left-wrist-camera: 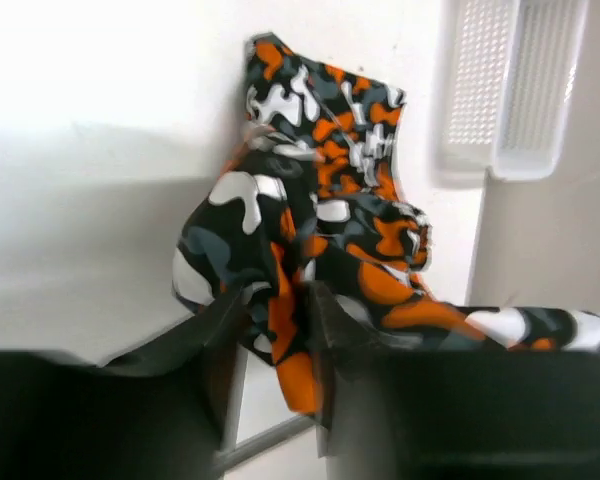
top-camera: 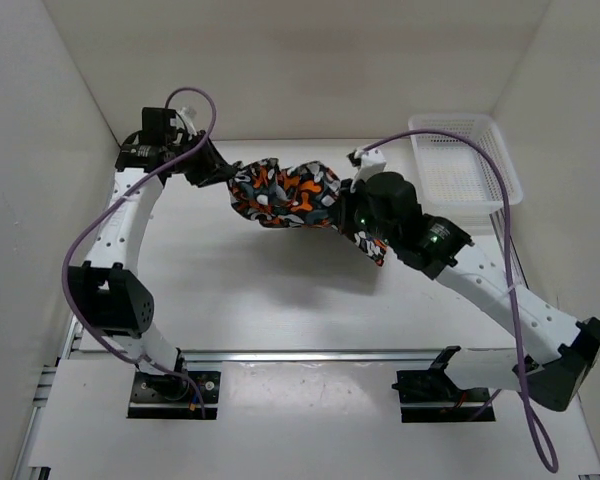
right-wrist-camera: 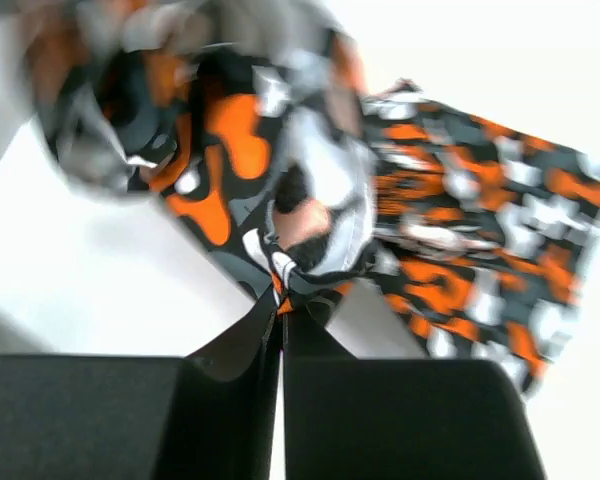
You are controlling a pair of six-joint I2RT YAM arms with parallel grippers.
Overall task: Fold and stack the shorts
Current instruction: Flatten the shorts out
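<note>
The shorts [top-camera: 285, 195], printed in orange, black, grey and white camouflage, hang bunched between my two grippers over the far middle of the table. My left gripper [top-camera: 220, 172] is opening at their left end. In the left wrist view a fold of the shorts [left-wrist-camera: 320, 170] sits between the fingers of the left gripper [left-wrist-camera: 280, 300]. My right gripper [top-camera: 345, 195] pinches the right end. In the right wrist view its jaws are pressed together on a knot of the shorts [right-wrist-camera: 310, 215] at the tips of the right gripper [right-wrist-camera: 282, 300], and more cloth trails off to the right.
A white mesh basket [top-camera: 465, 160] stands at the back right corner and also shows in the left wrist view [left-wrist-camera: 520, 90]. White walls [top-camera: 40, 150] enclose the table on the left, back and right. Purple cables [top-camera: 90, 230] loop along both arms.
</note>
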